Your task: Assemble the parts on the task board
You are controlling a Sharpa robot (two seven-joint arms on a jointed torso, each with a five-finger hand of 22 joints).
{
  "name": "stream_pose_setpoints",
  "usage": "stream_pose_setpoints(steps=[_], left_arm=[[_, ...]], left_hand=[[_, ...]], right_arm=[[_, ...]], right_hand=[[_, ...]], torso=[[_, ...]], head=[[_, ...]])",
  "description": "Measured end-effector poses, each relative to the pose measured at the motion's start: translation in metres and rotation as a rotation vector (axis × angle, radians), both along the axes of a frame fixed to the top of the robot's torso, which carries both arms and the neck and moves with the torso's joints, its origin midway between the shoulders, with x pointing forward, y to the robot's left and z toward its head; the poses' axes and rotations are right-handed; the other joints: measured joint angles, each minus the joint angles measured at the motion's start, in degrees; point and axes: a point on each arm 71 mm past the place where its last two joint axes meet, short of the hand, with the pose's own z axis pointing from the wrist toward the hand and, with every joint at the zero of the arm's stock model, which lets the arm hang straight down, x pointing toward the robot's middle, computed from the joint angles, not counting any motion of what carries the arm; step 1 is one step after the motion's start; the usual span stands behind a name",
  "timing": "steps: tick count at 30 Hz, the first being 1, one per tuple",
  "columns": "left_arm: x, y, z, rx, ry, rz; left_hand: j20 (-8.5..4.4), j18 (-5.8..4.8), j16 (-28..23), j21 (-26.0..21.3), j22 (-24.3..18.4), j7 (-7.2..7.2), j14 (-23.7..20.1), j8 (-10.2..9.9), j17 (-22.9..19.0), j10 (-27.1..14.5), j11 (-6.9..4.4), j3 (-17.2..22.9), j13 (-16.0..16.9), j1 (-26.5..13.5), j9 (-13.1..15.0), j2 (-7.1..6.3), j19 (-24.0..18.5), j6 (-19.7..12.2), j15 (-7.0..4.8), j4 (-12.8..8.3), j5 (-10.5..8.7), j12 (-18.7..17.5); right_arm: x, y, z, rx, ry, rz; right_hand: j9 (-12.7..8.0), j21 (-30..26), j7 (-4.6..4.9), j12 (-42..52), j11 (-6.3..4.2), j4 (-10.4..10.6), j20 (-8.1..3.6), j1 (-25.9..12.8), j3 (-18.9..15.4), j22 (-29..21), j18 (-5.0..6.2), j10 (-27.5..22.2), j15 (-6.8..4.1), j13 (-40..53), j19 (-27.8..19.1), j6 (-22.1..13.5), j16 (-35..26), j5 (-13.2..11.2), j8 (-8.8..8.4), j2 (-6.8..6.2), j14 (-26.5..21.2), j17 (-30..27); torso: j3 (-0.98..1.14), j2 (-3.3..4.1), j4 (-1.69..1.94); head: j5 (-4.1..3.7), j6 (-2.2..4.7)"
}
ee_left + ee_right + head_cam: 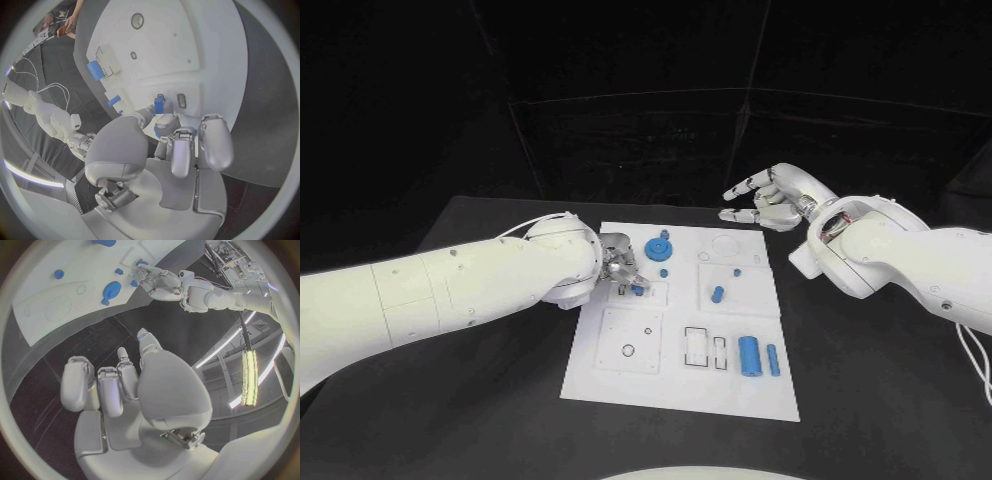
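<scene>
The white task board (733,385) lies mid-table. My left hand (619,267) hovers over its left side and pinches a small blue part (159,105) between thumb and a finger, just above a rectangular slot (181,100). My right hand (770,199) hangs past the board's far right corner, fingers apart and holding nothing. A blue round gear-like part (658,247) sits near the far edge. A blue peg (718,294) lies at the board's middle. A blue cylinder (750,353) and a slimmer blue bar (773,359) lie at the near right.
Two tiny blue parts (665,272) (736,271) sit on the board's far half. Outlined recesses (697,345) and a round hole (627,350) mark the near half. Black table (877,400) surrounds the board, with dark panels behind.
</scene>
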Motion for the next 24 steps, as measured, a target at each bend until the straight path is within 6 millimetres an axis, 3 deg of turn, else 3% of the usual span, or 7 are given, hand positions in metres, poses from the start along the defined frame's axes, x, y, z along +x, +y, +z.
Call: stream_pose_setpoints(steps=[24], left_arm=[[0.0015,-0.0013,-0.0003,0.046,0.029,-0.038]], left_hand=[[0.00,0.00,0.0,0.0,0.0,0.10,0.0,0.0,0.0,0.0,0.02,0.6,-0.2,0.3,0.1,-0.20,0.0,0.1,0.00,0.5,0.23,0.0]], right_arm=[[0.0006,0.0009,-0.0004,-0.001,0.003,0.000]], right_hand=[[0.0,0.0,0.00,0.0,0.00,0.0,0.00,0.0,0.0,0.0,0.00,0.0,0.00,0.0,0.0,0.0,0.0,0.0,0.00,0.00,0.0,0.0]], torso=[[0.04,-0.01,0.01]], head=[[0.00,-0.31]])
